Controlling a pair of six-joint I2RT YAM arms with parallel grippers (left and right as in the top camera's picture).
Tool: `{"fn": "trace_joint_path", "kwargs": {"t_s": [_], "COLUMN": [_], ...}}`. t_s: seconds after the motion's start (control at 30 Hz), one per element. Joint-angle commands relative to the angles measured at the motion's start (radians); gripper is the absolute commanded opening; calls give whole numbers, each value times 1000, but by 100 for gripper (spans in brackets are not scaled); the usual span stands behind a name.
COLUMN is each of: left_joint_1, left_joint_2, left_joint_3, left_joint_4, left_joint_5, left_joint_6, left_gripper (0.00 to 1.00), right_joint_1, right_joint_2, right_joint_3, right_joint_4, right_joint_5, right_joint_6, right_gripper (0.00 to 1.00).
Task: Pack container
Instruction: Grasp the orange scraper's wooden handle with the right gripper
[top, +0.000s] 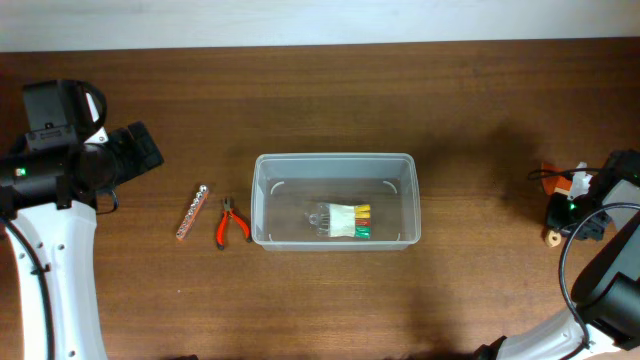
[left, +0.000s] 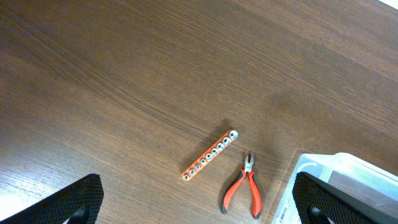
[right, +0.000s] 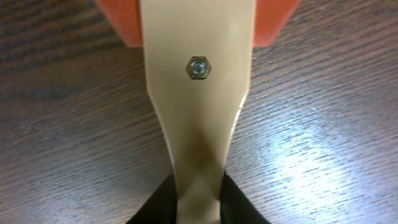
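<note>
Overhead, the clear container (top: 335, 160) is sitting mid-table on dark wood-grain table (top: 480, 100), a pale band (top: 300, 20) running beyond its far edge. Left gripper (left: 199, 202) is hanging wide open at left; right gripper (right: 198, 208) is pinching a beige tool (right: 198, 124) far right.

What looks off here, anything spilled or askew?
Nothing spilled or damaged. Pliers and a socket strip lie outside the container, to its left; one bagged set sits inside. Right gripper grips a beige tool.
</note>
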Motion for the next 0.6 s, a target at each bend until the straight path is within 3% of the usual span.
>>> {"fn": "trace_joint_path", "kwargs": {"t_s": [0.0, 0.1, 0.17, 0.37, 0.57], "left_joint_1": [3, 3, 3, 3, 3], "left_joint_2": [3, 3, 3, 3, 3], "left_joint_3": [-8, -8, -8, -8, -8], "left_joint_4": [2, 2, 2, 2, 2], "left_joint_5": [-8, -8, -8, -8, -8], "left_joint_6": [-6, -6, -6, -6, -6], "left_gripper": [99, 99, 99, 99, 99], "right_joint_1": [-3, -3, -3, -1, 51], "right_joint_2": [15, 15, 15, 14, -31], "right_joint_3": [-39, -39, -39, -19, 167], "right_joint_4": [-2, 3, 7, 7, -161], "right_joint_5": [-11, -14, -18, -72, -92], "right_joint_6": [7, 7, 7, 42, 59], "right_gripper": [18, 13, 4, 4, 4]}}
